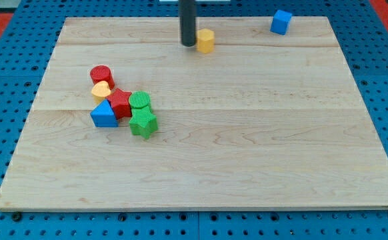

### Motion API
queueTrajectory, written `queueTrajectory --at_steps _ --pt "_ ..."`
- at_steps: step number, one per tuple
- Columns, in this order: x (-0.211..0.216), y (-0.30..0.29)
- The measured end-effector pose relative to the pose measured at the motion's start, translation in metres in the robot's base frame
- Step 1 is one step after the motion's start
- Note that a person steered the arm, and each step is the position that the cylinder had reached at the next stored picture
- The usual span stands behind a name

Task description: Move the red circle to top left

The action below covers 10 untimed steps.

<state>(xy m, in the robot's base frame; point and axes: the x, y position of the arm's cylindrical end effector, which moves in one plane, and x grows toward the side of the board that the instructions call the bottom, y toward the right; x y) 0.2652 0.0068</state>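
My tip (189,44) touches yellow block (206,40); red circle (102,75) sits near board's left edge.

Even, bright light is falling across the whole scene.
The pale counter (247,133) is showing clearly with no glare, and the blocks are casting only faint, short shadows. Focus is holding sharp from edge to edge, though the counter's sides are slanting inward toward the view's top.

My rod hangs straight down from the view's top, my tip (189,45) touching the surface.
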Motion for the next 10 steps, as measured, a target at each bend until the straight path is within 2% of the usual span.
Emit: queueTrajectory --at_steps 2,3,4,5,6,7,8,9,10 --pt "-0.002 0.065" --pt "0.016 0.046" --pt "0.048 0.066" --pt "0.064 0.113" --pt "0.074 0.117" --pt "0.1 0.069" --pt "0.111 -0.009" --pt "0.112 -0.105" --pt "0.113 -0.169"
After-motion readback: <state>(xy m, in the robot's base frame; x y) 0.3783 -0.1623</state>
